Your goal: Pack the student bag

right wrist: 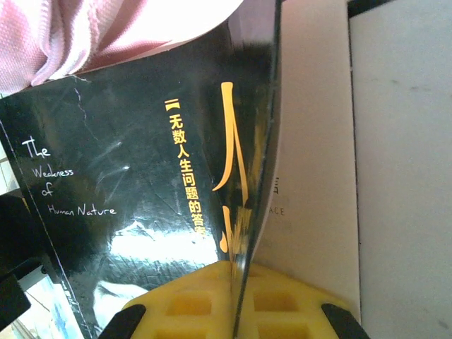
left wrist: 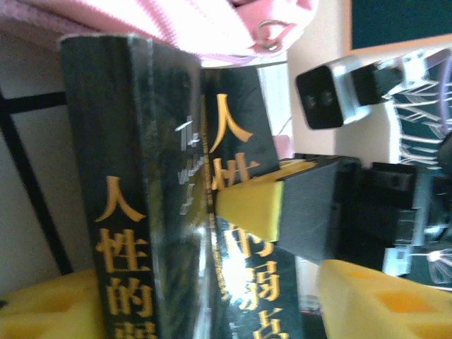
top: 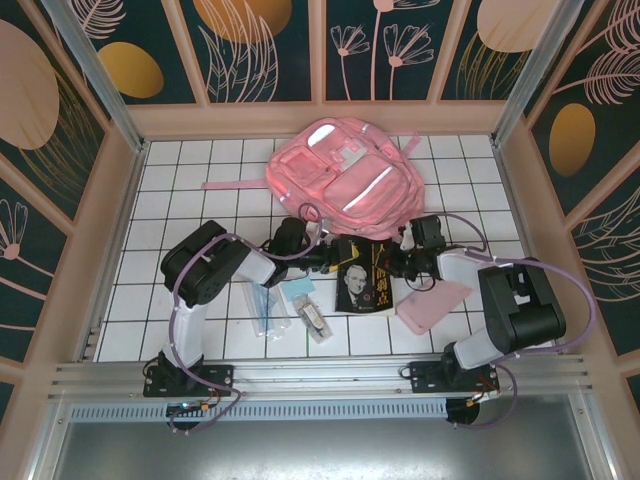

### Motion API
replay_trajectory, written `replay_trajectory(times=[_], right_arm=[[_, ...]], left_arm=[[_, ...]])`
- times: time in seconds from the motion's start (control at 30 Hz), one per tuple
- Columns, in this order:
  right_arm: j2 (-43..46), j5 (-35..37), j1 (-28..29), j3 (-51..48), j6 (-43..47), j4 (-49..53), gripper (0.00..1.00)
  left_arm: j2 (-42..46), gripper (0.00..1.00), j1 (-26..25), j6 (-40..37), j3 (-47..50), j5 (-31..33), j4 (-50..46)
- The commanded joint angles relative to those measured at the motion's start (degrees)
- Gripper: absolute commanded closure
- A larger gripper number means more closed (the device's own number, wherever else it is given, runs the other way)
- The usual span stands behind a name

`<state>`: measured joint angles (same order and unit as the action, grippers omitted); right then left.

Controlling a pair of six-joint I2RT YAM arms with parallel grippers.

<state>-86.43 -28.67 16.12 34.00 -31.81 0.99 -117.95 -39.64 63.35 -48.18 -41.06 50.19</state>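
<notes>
Over white tiles (top: 200,170), arms (top: 205,265) folded inward, right fingers (right wrist: 191,305) pinch the book (top: 362,280); left fingers (left wrist: 385,304) straddle it, parted.

White tiled table (top: 180,200) with student bag (top: 345,175), book (top: 362,275), pink pouch (top: 435,305), clear packets (top: 265,308).

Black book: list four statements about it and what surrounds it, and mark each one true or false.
1. The right gripper pinches the black book's cover between its pads. True.
2. The book is inside the student bag. False: it is outside, just in front of the bag.
3. The pink pouch lies left of the book. False: it lies on the book's right.
4. The left gripper's jaws stand on either side of the book's spine. True.
</notes>
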Motion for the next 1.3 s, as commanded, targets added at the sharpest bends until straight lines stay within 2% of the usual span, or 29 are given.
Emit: replay_trajectory(times=[0.0, 0.13, 0.2, 0.23, 0.3, 0.33, 0.37, 0.4, 0.47, 0.53, 0.67, 0.77, 0.87, 1.03, 1.13, 1.27], right_arm=[[-3.6, 5.2, 1.8, 0.8, 0.5, -2.0, 1.00], [-3.2, 5.3, 1.8, 1.0, 0.5, -1.8, 1.00], [-2.4, 5.5, 1.9, 1.3, 0.6, -1.1, 1.00], [-1.9, 5.5, 1.9, 1.5, 0.6, -0.7, 1.00], [-0.3, 5.5, 1.9, 2.0, 0.7, 0.6, 0.95], [0.6, 5.4, 2.0, 2.3, 0.6, 1.4, 0.89], [2.0, 5.4, 2.0, 2.7, 0.6, 2.5, 0.75], [3.6, 5.6, 1.9, 3.2, 0.6, 3.7, 0.59], [6.9, 6.5, 1.9, 4.6, 0.6, 7.1, 0.34], [10.2, 7.8, 1.8, 6.3, 1.0, 10.4, 0.02], [14.2, 9.8, 1.7, 10.4, 1.8, 14.8, 0.01], [14.7, 8.5, 1.5, 13.3, 1.1, 14.8, 0.01], [14.7, 6.8, 1.2, 15.8, -0.9, 13.5, 0.01], [18.0, 5.1, 1.2, 16.3, -6.4, 6.5, 0.01], [19.2, 1.6, 2.3, 14.2, -12.3, -1.5, 0.01], [18.5, 0.3, 6.0, 10.3, -20.1, -13.8, 0.01]], left_arm=[[0.9, 0.49, -1.5, -3.8, -1.3, -1.4, -6.1], [1.8, 0.72, -1.4, -5.1, -1.6, -0.2, -8.2], [2.4, 0.96, -1.5, -5.7, -1.8, 0.7, -9.7], [2.8, 1.00, -1.5, -6.0, -1.8, 1.2, -10.5], [4.0, 1.00, -1.5, -6.6, -2.0, 1.8, -12.5], [4.7, 1.00, -1.5, -7.0, -1.9, 2.5, -14.3], [6.0, 1.00, -1.3, -7.6, -1.9, 3.4, -16.4], [7.6, 1.00, -1.3, -8.1, -1.9, 3.7, -19.1], [11.3, 1.00, -1.4, -9.3, -2.2, 3.8, -24.9], [16.0, 1.00, -1.4, -11.5, -3.5, 4.8, -32.5], [23.7, 1.00, -1.3, -15.5, -10.5, 9.2, -47.5], [26.5, 1.00, -0.7, -14.5, -14.8, 12.4, -49.8], [28.2, 1.00, 1.2, -11.4, -16.9, 16.8, -46.7], [30.8, 1.00, 5.0, -7.3, -16.2, 31.7, -37.8], [30.5, 1.00, 5.6, -5.1, -16.2, 38.5, -32.5], [29.0, 1.00, 5.7, 0.9, -14.6, 41.8, -23.9]])
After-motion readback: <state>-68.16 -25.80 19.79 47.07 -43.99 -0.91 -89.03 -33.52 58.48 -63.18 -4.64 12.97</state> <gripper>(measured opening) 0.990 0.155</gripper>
